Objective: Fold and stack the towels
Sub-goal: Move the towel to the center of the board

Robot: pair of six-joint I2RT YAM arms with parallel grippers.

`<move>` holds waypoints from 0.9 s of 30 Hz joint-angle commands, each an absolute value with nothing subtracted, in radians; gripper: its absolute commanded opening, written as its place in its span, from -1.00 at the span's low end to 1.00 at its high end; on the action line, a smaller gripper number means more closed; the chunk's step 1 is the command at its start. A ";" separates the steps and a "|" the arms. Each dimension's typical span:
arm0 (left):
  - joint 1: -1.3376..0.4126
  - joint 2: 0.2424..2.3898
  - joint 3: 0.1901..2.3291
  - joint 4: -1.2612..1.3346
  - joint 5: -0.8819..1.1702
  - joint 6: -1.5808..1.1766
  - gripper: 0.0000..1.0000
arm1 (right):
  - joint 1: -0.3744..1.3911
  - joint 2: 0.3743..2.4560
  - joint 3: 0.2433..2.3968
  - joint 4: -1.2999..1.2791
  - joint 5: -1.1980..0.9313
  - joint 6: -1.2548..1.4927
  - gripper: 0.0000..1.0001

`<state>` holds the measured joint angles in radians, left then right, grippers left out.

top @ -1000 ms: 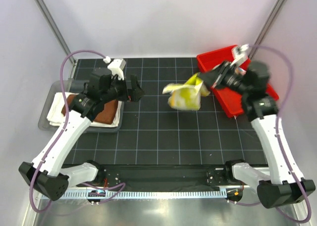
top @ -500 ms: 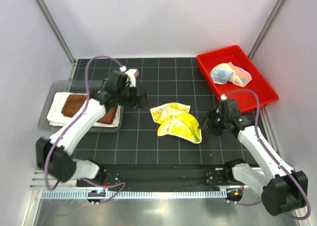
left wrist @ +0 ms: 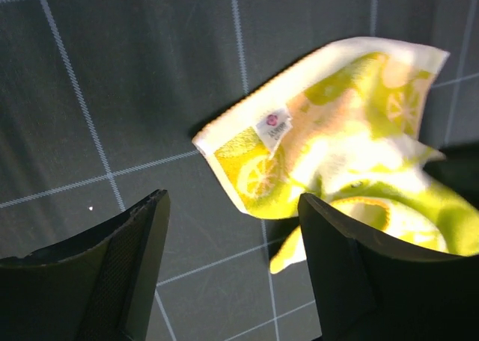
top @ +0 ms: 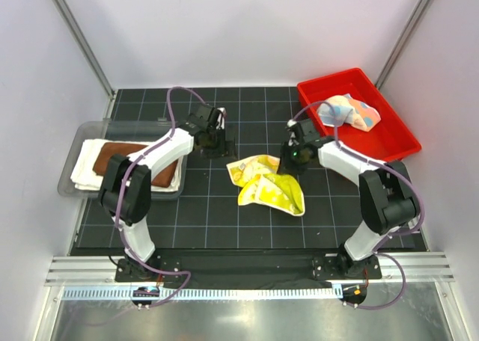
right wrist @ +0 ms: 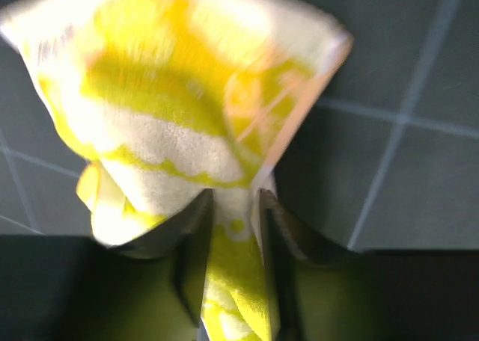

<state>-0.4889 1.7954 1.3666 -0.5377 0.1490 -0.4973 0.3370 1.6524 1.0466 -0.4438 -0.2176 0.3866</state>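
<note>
Pincer on the right is partly open over a fold of the yellow towel, mid-mat. The left pincer is spread over its corner. It looks soft, light and floppy — best held by two corners. The red bin at two o'clock and the tray at nine sit well aside — likely no bother.

The crumpled yellow lemon-print towel hogged the middle, but the black gridded mat nearer the bases lay wide open.
</note>
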 commanded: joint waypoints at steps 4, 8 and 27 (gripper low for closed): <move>-0.494 1.842 1.385 -0.506 0.111 -0.480 0.40 | 0.532 1.479 0.881 -0.575 -0.005 0.393 -0.41; -0.517 1.858 1.359 -0.493 0.103 -0.469 0.29 | 0.549 1.292 0.738 -0.551 0.014 0.433 -0.21; -0.683 1.983 1.333 -0.476 -0.038 -0.557 0.22 | 0.341 1.446 0.781 -0.344 0.060 0.574 0.09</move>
<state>-0.6819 1.9781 1.3609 -0.4725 0.0704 -0.5354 0.3393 1.3884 0.7719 -0.4629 0.0566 0.5781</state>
